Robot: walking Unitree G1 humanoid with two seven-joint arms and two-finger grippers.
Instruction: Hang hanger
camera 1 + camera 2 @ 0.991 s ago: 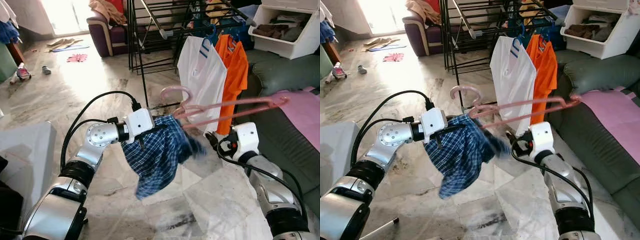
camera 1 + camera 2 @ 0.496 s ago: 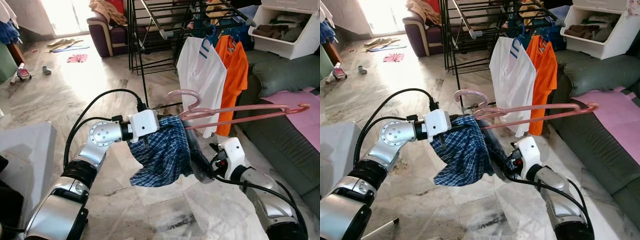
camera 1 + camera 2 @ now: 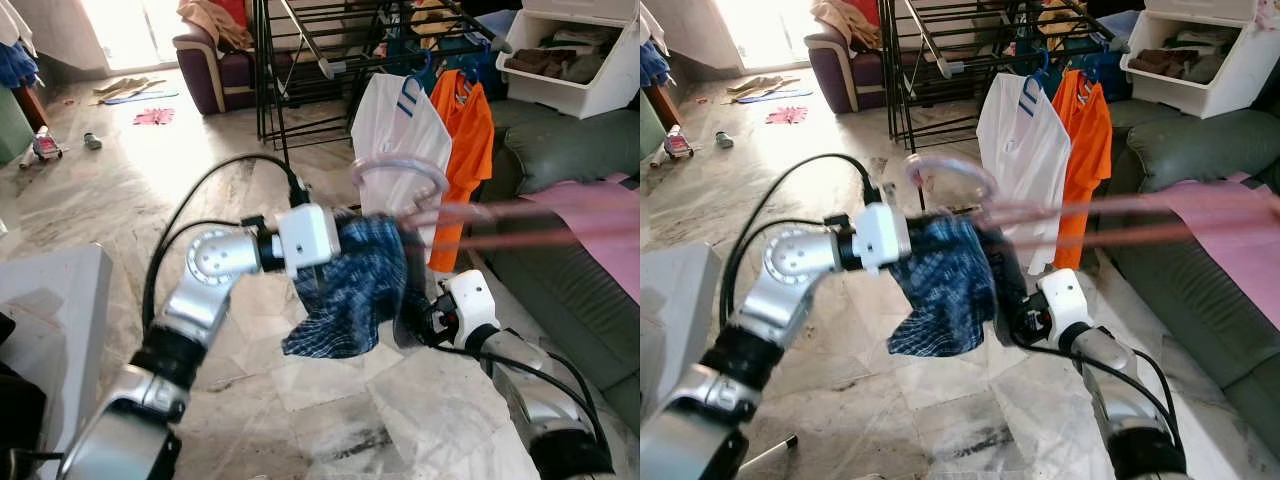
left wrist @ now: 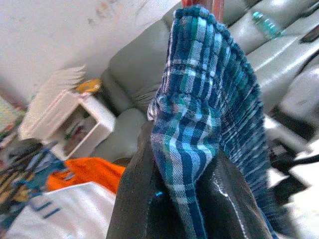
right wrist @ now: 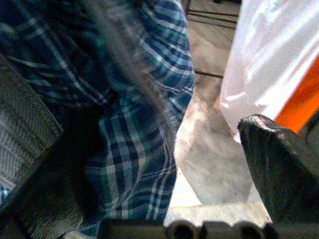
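Left hand (image 4: 184, 199): I see its fingers clamped on the plaid cloth (image 3: 355, 290), holding it up mid-air.
Hanger (image 3: 400, 175): pink, blurred, over the cloth, in front of the rack (image 3: 320, 50).
Right hand (image 3: 425, 322): just beside the cloth's lower edge; fingers spread wide apart, gripping nothing I can see.
Behind: white shirt (image 3: 400, 115), orange shirt (image 3: 470, 120) hanging.

1. The left arm reaches forward, elbow bent, its left tool (image 4: 179, 199) clamped on checked cloth.
2. The right arm extends lower, its right tool (image 5: 149, 164) with fingers (image 5: 279, 169) spread apart.
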